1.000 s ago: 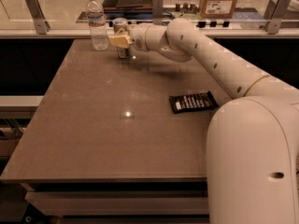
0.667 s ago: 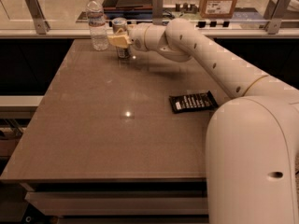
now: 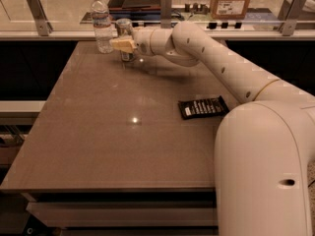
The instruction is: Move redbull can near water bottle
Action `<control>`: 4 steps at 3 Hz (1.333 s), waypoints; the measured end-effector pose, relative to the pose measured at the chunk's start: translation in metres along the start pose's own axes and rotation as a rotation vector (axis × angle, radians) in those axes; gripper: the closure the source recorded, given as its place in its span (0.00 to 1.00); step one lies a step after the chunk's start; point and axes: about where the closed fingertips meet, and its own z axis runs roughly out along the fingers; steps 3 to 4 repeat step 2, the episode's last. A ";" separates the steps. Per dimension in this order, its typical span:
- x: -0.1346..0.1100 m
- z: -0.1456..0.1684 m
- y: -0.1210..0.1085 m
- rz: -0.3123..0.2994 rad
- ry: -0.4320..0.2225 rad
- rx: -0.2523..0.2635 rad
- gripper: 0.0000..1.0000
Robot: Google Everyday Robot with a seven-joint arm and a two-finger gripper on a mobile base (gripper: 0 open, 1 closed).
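The single camera view looks down a brown table (image 3: pixel 98 132) toward its far edge, where the bottle (image 3: pixel 102 24) stands upright at the far left corner. The can (image 3: pixel 124 28) stands upright just to the bottle's right, close beside it with a narrow gap between them, and its base looks to be on the tabletop. The arm (image 3: pixel 206 48) reaches across from the right, and the gripper (image 3: pixel 123 44) sits at the can's mid-height, wrapped about it. Whether the jaws pinch the can or stand loose around it I cannot tell. A black wrapper (image 3: pixel 203 107) lies flat well apart, nearer the middle right of the table. As a judgement, the main part of the task looks done, since the can is already next to the bottle. What seems left is to draw the gripper back without tipping the can or knocking the bottle.
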 end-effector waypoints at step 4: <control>0.000 0.003 0.002 0.001 0.000 -0.004 0.00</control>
